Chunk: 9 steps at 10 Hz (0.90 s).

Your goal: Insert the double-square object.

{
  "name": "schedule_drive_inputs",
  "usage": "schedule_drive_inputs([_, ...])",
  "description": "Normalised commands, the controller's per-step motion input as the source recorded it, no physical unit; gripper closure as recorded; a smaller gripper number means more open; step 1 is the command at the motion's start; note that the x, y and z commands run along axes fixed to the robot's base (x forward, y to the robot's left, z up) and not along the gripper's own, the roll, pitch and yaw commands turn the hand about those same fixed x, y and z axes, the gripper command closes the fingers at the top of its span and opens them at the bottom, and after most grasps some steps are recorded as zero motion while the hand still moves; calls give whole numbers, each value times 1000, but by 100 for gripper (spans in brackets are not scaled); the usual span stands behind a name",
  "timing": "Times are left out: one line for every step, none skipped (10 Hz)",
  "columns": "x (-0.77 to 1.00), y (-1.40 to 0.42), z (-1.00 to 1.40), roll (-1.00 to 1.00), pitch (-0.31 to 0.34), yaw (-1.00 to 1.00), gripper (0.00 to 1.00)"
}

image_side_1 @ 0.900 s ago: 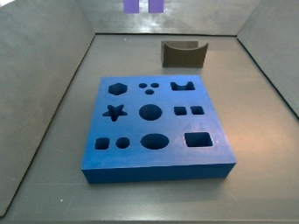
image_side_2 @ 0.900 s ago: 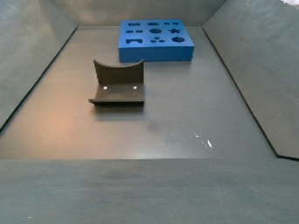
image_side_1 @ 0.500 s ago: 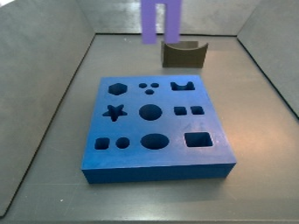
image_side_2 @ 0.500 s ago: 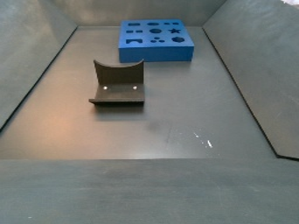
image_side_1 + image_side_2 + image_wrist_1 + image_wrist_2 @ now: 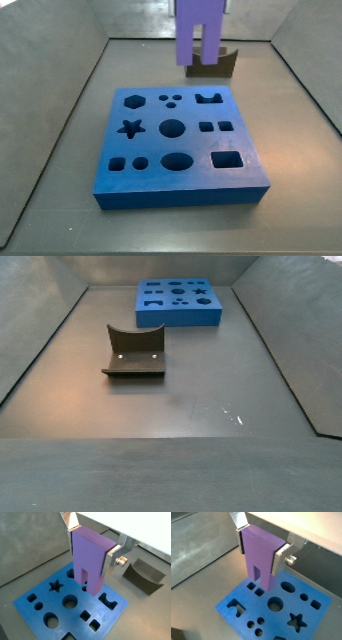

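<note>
The double-square object [image 5: 90,559] is a tall lavender-purple block hanging upright, with its two square prongs pointing down. My gripper [image 5: 92,542] is shut on its upper part, one silver finger [image 5: 281,554] flat against each side. Both wrist views show the block [image 5: 260,559] held in the air over the blue board [image 5: 246,596], apart from it. In a side view the block [image 5: 201,30] hangs above the board's [image 5: 150,145] far end, and only the tips of the gripper's fingers show there, at the top edge. The board also shows far back in a side view [image 5: 181,316], where neither block nor gripper is visible.
A dark grey curved block [image 5: 217,64] stands on the floor just beyond the board's far edge, partly behind the purple block; it also shows in two other views [image 5: 143,574] [image 5: 134,351]. The board has several shaped holes. Grey walls enclose the floor.
The purple block has come down into the side view and moved to the right, from the top edge to above the board's far end. The board and the dark block have not moved.
</note>
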Motion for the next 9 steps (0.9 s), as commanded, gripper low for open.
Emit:
schedule_drive_inputs([1000,-186,-143,269,0,0,100])
schedule_drive_inputs([1000,-134,-274,217,0,0,100])
schedule_drive_inputs([1000,-174,-534,204,43,0,100])
schedule_drive_inputs([706,-80,-314,180,257,-109,100])
schedule_drive_inputs([157,0,0,0,70,0,100])
schedule_drive_inputs([274,0,-109,0,140,0,100])
schedule_drive_inputs([620,0,-414,36,249,0,100])
schedule_drive_inputs([926,-37,-520,107,320,0,100])
schedule_drive_inputs([971,-37,-600,106,274,0,100])
